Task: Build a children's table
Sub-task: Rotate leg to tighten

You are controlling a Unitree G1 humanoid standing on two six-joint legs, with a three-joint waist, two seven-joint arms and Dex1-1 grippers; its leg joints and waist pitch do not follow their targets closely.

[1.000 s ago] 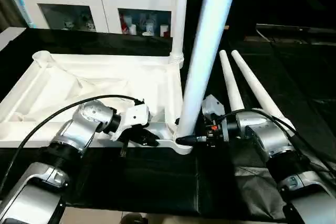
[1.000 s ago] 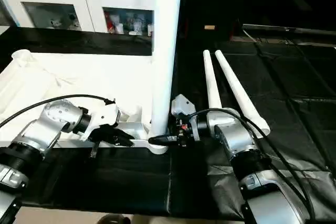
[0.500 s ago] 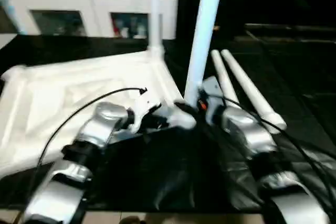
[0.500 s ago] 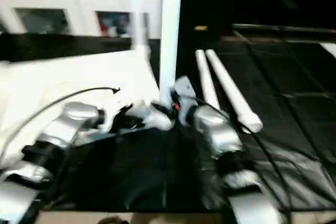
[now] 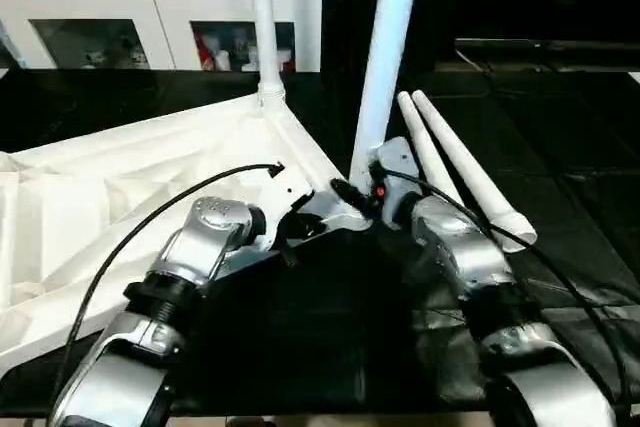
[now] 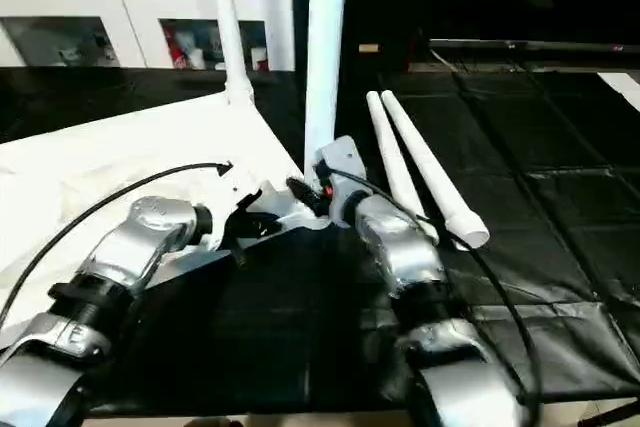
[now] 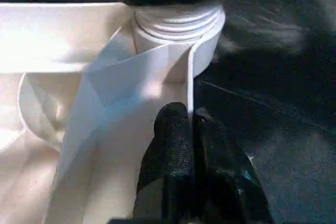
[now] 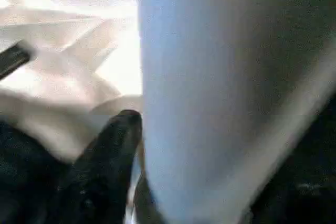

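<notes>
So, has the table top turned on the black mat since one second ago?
Yes. The table top has rotated: its far edge lay parallel to the white cabinet, and now it runs diagonally, the near corner swung inward.

- left gripper with two black fingers pressed together, pinched on the thin upright edge of the white plastic table top.
- black fingers rising beside each other, the white rim wedged between their tips.
- round ribbed corner socket just beyond the fingertips, ringed with stacked ridges, joined to the rim.
- slanted white ribs and a curved pocket on the underside, spreading away from the socket.
- dark black sheet surface alongside the rim, wrinkled and faintly glossy.
</notes>
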